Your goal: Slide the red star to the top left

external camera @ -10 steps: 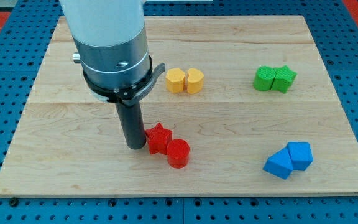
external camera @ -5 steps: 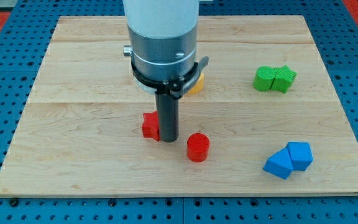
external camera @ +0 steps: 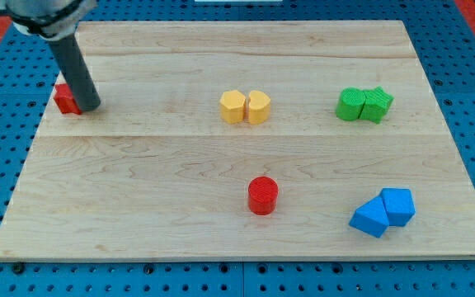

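Note:
The red star [external camera: 65,99] lies near the board's left edge, in the upper left part of the view, partly hidden behind the dark rod. My tip [external camera: 89,106] rests on the board right against the star's right side. The rod leans up and to the left out of the view's top. The red cylinder [external camera: 263,195] stands alone at the lower middle of the board, far from the tip.
Two yellow blocks [external camera: 245,107] sit side by side at the upper middle. Two green blocks [external camera: 364,105] sit at the upper right. Two blue blocks [external camera: 383,211] lie at the lower right. The wooden board [external camera: 221,247] lies on a blue pegboard.
My tip has swept from the board's middle to the upper left, pushing the red star with it. The red cylinder has stayed at the lower middle.

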